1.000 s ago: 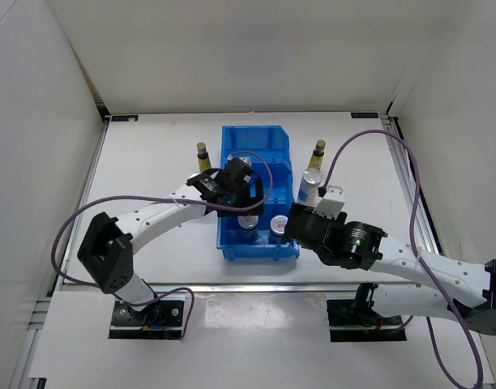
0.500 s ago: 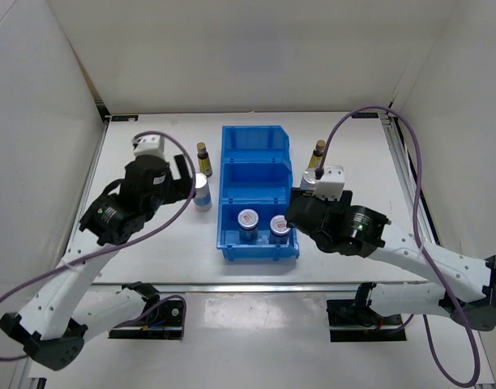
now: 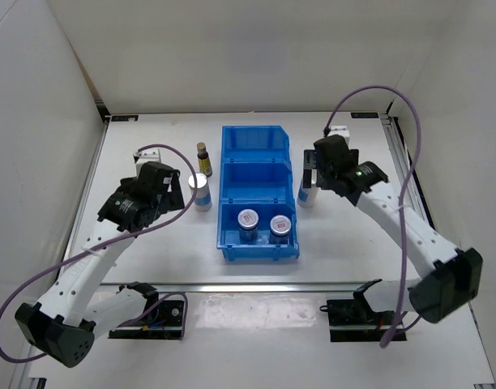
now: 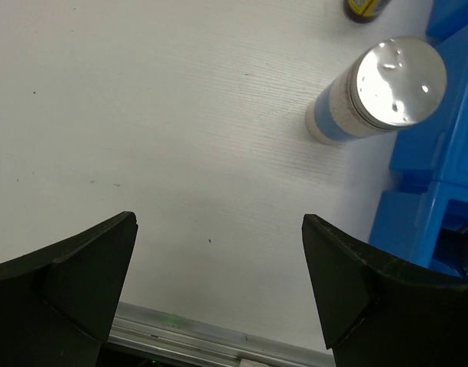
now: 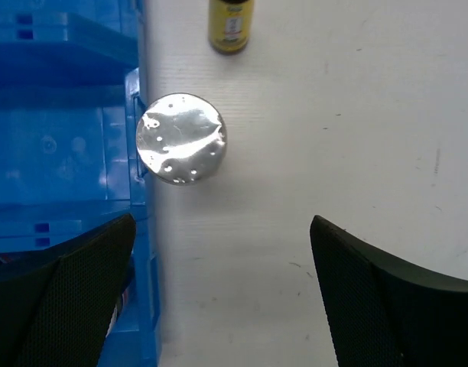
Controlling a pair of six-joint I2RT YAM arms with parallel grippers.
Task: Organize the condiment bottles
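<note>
Left claw (image 4: pixel 219 298) and right claw (image 5: pixel 222 298) both gaping, holding nothing, above the worktop (image 4: pixel 142 153). Two jars (image 3: pixel 248 219) in the bin's (image 3: pixel 256 139) lowest compartment, frame centre. Cylinder (image 3: pixel 199 188) and amber bottle (image 3: pixel 203 154) just left of bin; second cylinder (image 5: pixel 180 138), second amber bottle (image 5: pixel 231 27) just right.

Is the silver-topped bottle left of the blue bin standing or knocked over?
Upright: the silver-topped cylinder stands beside the blue bin, its round top facing up.

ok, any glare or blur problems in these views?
Left wrist: bright glare patches on the left silver-topped blue-labelled cylinder, otherwise sharp. Right wrist: mottled glare on the right silver-topped cylinder; blue plastic bin looks soft. Top external: even light, faint shadows, slight motion blur on the right arm's elbow and cable.
</note>
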